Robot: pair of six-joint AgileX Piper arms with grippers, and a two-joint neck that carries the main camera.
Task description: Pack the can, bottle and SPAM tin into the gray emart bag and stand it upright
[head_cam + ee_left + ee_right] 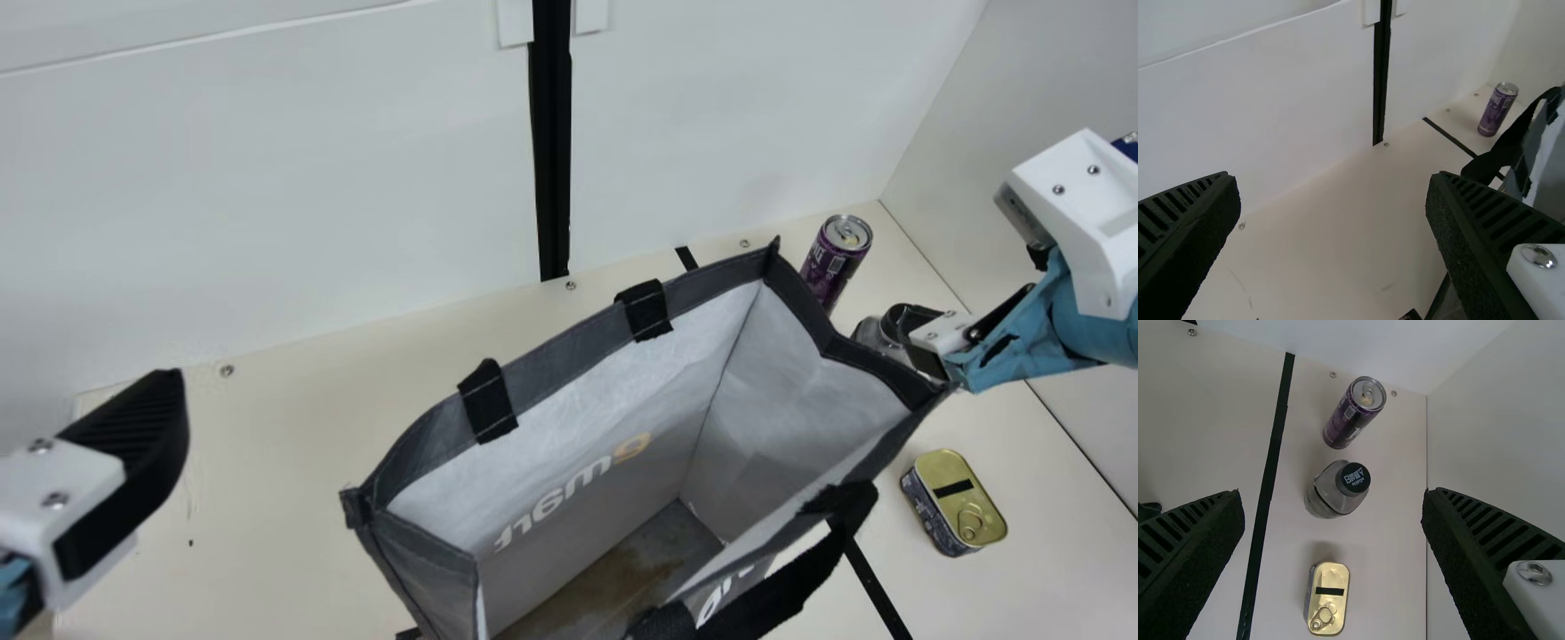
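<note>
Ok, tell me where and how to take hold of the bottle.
Best grip the bottle around its body, below the sloping shoulder and black cap, coming down from above, since it stands upright. Close in from the bag side and the side wall side: the can and tin sit at its other two sides.

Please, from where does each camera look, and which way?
Main: on the neck, looking down into the bag; shows left arm and right arm partly.
Left wrist: on that wrist, facing across the table to the wall; shows the left gripper.
Right wrist: on that wrist, looking down; shows the right gripper.
Main and right wrist share the can, bottle and tin.
</note>
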